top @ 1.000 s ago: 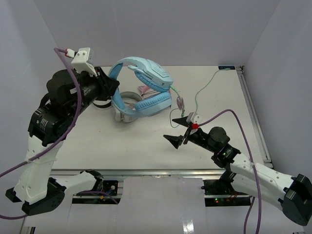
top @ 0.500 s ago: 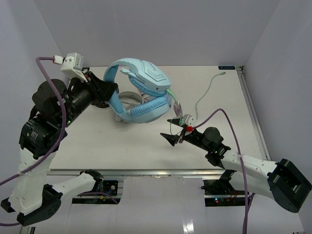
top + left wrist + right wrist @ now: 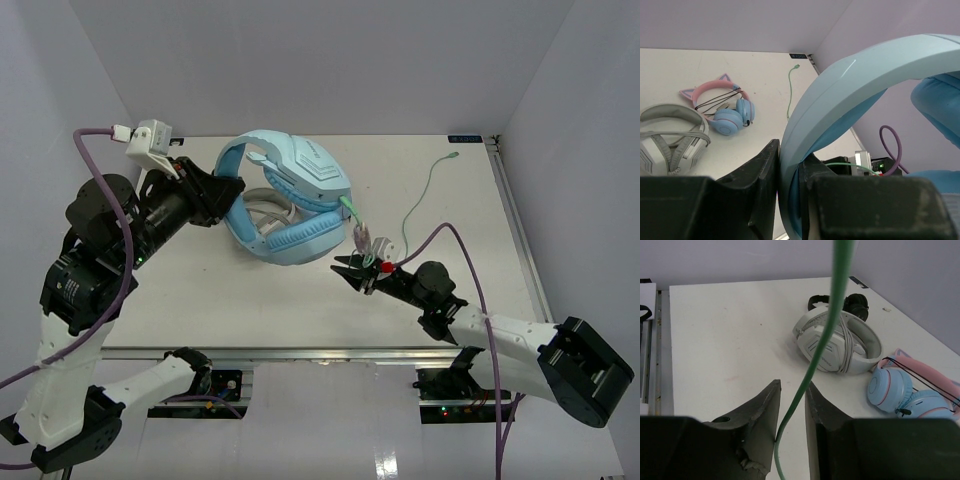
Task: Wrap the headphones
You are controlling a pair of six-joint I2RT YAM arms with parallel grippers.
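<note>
While left claw [image 3: 790,155] is clamping headband [image 3: 850,85], I'm straddling cable [image 3: 825,335] with right claw [image 3: 792,387], can't tell if pinched; winding needs that.

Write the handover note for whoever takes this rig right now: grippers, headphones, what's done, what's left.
Left gripper: shut on the headband of the headphones, holding them above the table.
Right gripper: fingers close around the cable near the cups; firm pinch not confirmed.
Cable: unwrapped, plug end lying far right on the table.
Done: headphones lifted, cable reached.
Left: wind the cable around the headphones. Grey-white pair and pink cat-ear pair lie below; keep clear.
</note>
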